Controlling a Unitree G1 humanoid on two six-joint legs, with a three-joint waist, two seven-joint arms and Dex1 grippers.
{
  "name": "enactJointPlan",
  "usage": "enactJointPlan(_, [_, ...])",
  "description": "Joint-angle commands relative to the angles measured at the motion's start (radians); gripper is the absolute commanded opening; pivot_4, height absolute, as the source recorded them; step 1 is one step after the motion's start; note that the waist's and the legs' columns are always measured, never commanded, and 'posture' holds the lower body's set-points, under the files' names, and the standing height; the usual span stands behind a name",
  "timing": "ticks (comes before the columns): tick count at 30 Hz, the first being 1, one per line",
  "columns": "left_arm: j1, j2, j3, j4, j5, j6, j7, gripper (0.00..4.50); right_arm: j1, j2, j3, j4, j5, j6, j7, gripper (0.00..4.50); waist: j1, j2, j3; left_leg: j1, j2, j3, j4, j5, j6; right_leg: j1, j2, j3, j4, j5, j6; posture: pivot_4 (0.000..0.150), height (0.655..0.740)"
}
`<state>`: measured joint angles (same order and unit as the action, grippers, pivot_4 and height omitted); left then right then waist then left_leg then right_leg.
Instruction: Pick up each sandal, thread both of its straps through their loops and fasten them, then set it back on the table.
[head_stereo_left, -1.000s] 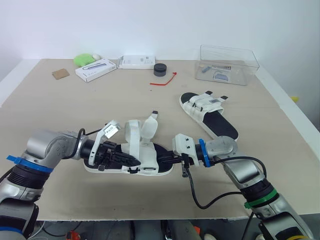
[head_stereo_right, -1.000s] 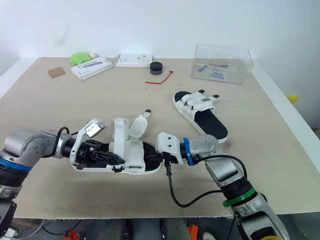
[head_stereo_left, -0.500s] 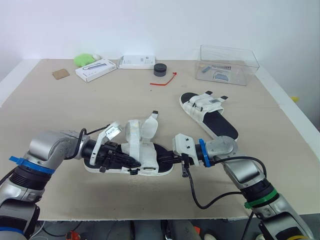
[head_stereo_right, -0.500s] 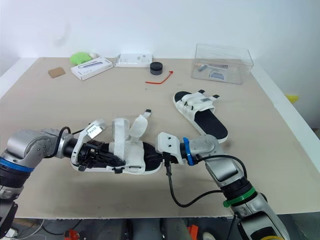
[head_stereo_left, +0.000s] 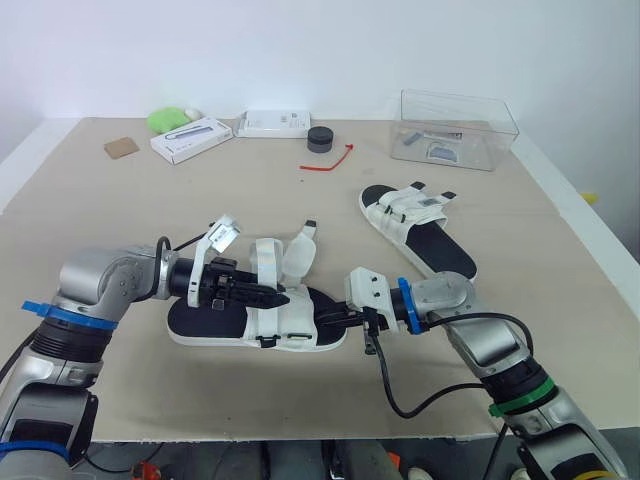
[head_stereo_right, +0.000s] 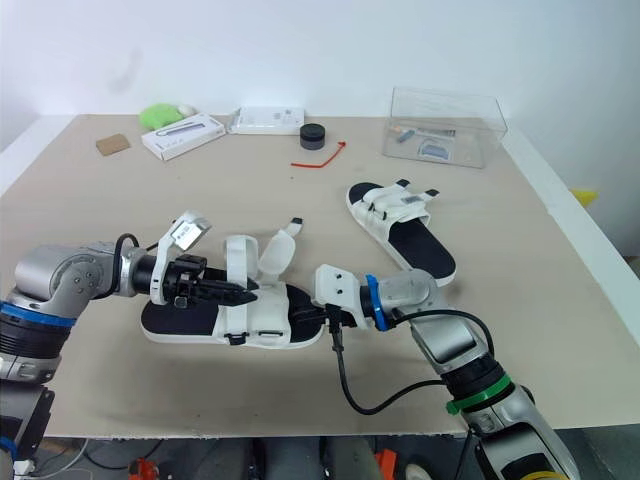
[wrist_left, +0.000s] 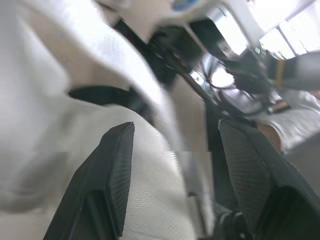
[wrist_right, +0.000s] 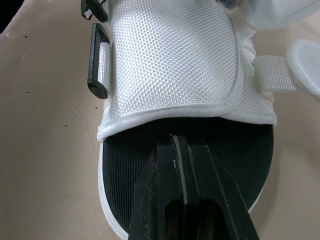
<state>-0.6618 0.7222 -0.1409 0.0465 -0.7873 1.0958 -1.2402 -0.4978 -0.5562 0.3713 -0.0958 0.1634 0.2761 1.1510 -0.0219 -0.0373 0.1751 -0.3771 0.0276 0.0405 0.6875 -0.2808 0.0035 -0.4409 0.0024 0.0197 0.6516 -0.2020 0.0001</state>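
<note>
The near sandal (head_stereo_left: 300, 335), white with a black footbed, lies flat at the table's front, and one of its two white straps (head_stereo_left: 283, 260) stands up loose. My left gripper (head_stereo_left: 262, 296) reaches in over the heel end with its fingers apart. White strap fabric (wrist_left: 150, 200) lies between and beneath them. My right gripper (head_stereo_left: 335, 319) is shut, its tip resting on the black footbed (wrist_right: 130, 165) at the toe end, just in front of the white upper (wrist_right: 170, 60). The second sandal (head_stereo_left: 415, 228) lies further back on the right.
At the back right stands a clear plastic box (head_stereo_left: 455, 130). A black round cap (head_stereo_left: 319, 139) and a red tie (head_stereo_left: 328, 162) lie at the back middle. Two white boxes (head_stereo_left: 192, 138), a green object (head_stereo_left: 168, 119) and a brown card (head_stereo_left: 121, 147) are at the back left.
My left gripper has opened and moved from the sandal's near edge up over the heel toward the straps. The sandal still lies flat. The right gripper has stayed put.
</note>
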Motion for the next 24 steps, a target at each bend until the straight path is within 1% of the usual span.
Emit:
enactJointPlan(1, [-0.012,0.003,0.026,-0.005,0.002,-0.010,-0.009,2.23,-0.001,-0.005,-0.012,-0.023,0.002,0.001,0.000,0.00,0.000,0.000,0.000,0.000,0.000,0.000,0.000,0.000,0.000,0.000,0.000,0.000,0.000,0.000,0.000,0.150,0.7400])
enactJointPlan(2, [-0.007,0.007,0.020,-0.011,0.004,-0.012,-0.016,1.79,0.000,-0.006,-0.013,-0.023,0.002,0.001,0.001,0.00,0.000,0.000,0.000,0.000,0.000,0.000,0.000,0.000,0.000,0.000,0.000,0.000,0.000,0.000,0.000,0.150,0.7400])
enactJointPlan(3, [-0.002,0.010,0.016,-0.018,0.001,-0.011,-0.022,1.47,0.000,-0.007,-0.014,-0.024,0.002,0.001,0.001,0.00,0.000,0.000,0.000,0.000,0.000,0.000,0.000,0.000,0.000,0.000,0.000,0.000,0.000,0.000,0.000,0.150,0.7400])
enactJointPlan(4, [0.004,0.011,0.015,-0.027,-0.003,-0.007,-0.026,0.85,0.001,-0.009,-0.014,-0.023,0.002,0.001,0.002,0.00,0.000,0.000,0.000,0.000,0.000,0.000,0.000,0.000,0.000,0.000,0.000,0.000,0.000,0.000,0.000,0.150,0.7400])
enactJointPlan(5, [0.010,0.014,0.012,-0.037,-0.005,-0.004,-0.030,0.50,0.001,-0.010,-0.014,-0.024,0.002,0.001,0.002,0.00,0.000,0.000,0.000,0.000,0.000,0.000,0.000,0.000,0.000,0.000,0.000,0.000,0.000,0.000,0.001,0.150,0.7400])
enactJointPlan(6, [0.020,0.018,0.007,-0.053,-0.004,-0.006,-0.036,0.06,0.001,-0.010,-0.014,-0.024,0.002,0.001,0.002,0.00,0.000,0.000,0.000,0.000,0.000,0.000,0.000,0.000,0.000,0.000,0.000,0.000,0.000,-0.001,0.001,0.150,0.7400])
enactJointPlan(13, [0.060,0.013,0.003,-0.101,-0.001,-0.010,-0.038,0.06,0.000,-0.012,-0.014,-0.024,0.002,0.003,0.004,0.00,0.000,0.000,0.000,0.000,0.000,0.000,0.000,0.000,0.000,0.000,-0.001,0.000,0.000,-0.001,0.001,0.150,0.7400])
enactJointPlan(24, [0.145,0.049,-0.037,-0.194,0.014,-0.026,-0.057,0.06,-0.005,-0.013,-0.013,-0.025,0.003,0.006,0.007,0.00,0.000,0.000,0.000,0.000,0.000,0.000,0.000,0.000,0.000,0.000,0.000,0.000,0.000,-0.001,0.001,0.150,0.7400])
